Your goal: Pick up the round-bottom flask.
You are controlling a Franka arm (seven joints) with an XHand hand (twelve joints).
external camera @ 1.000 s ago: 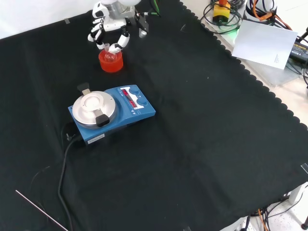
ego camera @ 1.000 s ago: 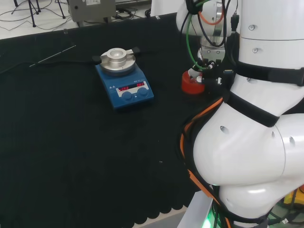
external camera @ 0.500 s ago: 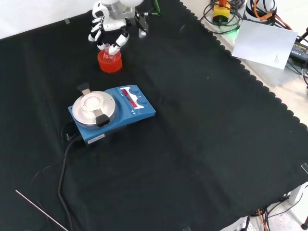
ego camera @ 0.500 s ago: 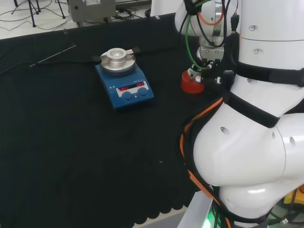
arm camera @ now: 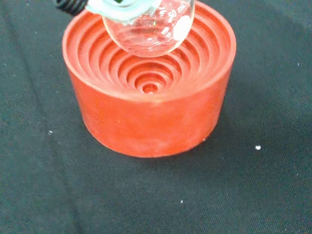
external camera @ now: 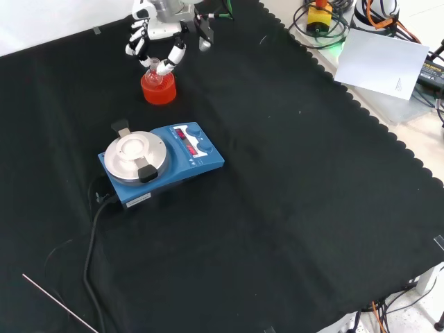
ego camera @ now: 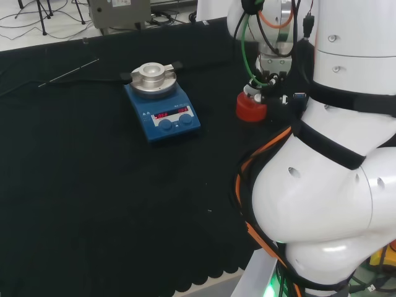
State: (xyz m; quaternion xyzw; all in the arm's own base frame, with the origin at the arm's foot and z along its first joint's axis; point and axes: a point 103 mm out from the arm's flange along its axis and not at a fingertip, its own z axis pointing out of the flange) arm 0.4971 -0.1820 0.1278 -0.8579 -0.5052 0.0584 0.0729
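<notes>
- Black cloth (external camera: 291,208) is spread over the counter.
- Round-bottom flask (arm camera: 148,29) is seen lifted clear of the red ribbed stand (arm camera: 151,97) in the wrist view, bulb just above the stand's rings.
- Flask neck is pinched by the curled fingers of the hand (external camera: 158,31).
- Blue hotplate (external camera: 159,163) is set nearer the front view's camera, apart from the stand.
- Thin rod (external camera: 59,303) is laid at the front view's bottom left.

Red ribbed stand (arm camera: 148,97), concentric grooves; clear glass flask (arm camera: 148,29), white patch; blue stirrer (external camera: 161,165), silver top, red display; black cloth (external camera: 291,208); black-and-white hand (external camera: 156,31).
</notes>
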